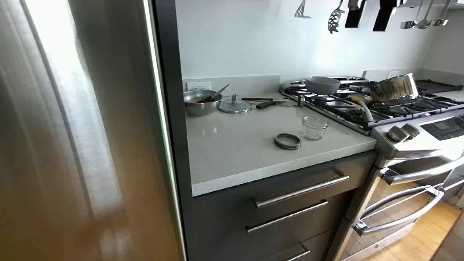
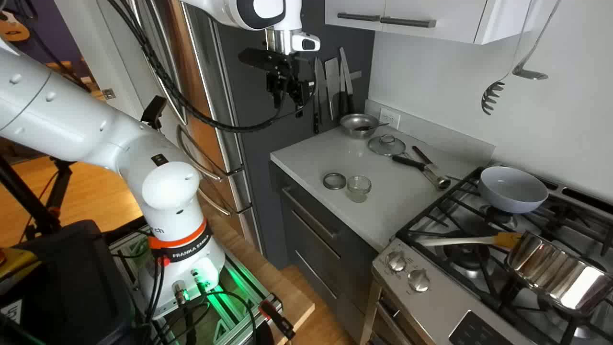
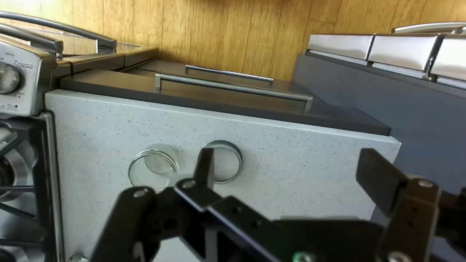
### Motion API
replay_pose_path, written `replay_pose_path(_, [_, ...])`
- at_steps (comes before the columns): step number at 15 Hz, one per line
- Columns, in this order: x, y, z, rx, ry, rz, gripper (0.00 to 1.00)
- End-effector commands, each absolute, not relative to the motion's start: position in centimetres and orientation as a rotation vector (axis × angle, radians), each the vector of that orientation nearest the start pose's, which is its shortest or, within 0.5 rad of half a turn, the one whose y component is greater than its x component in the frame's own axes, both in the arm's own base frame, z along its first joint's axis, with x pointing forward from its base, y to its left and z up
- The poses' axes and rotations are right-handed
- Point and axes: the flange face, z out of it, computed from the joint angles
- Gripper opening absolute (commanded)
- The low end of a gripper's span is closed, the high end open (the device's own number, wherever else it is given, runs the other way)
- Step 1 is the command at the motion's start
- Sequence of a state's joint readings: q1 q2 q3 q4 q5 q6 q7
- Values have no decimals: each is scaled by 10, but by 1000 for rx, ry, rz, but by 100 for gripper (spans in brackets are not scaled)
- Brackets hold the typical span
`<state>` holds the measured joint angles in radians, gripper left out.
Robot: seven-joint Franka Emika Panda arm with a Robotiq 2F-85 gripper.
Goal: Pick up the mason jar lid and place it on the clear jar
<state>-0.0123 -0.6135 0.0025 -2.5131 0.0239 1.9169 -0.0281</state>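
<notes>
The mason jar lid is a dark grey ring (image 1: 288, 147) lying flat on the counter near its front edge. It also shows in an exterior view (image 2: 330, 187) and in the wrist view (image 3: 239, 160). The clear jar (image 1: 314, 129) stands upright and open beside the ring, on the stove side, a small gap apart; it shows too in an exterior view (image 2: 358, 189) and the wrist view (image 3: 154, 165). My gripper (image 2: 288, 105) is open and empty, high above the counter. In the wrist view my gripper (image 3: 287, 160) has its fingers wide apart; one finger covers part of the ring.
At the back of the counter are a steel bowl (image 1: 203, 108), a glass pot lid (image 1: 235, 106) and several utensils (image 2: 424, 167). The stove (image 2: 392, 268) holds a bowl (image 2: 512, 191) and a tilted pot (image 2: 555, 278). The fridge (image 1: 90, 145) and wall cabinets (image 2: 402, 14) flank the counter.
</notes>
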Motion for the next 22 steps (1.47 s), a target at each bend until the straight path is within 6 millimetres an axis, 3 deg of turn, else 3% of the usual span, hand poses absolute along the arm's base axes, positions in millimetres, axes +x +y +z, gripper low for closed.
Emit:
replay_pose_path(1, [366, -2, 488, -3121, -15, -26, 100])
replay_pose_path(15, [366, -2, 488, -3121, -15, -26, 100])
replay_pose_path(22, [407, -34, 429, -3057, 230, 185, 100])
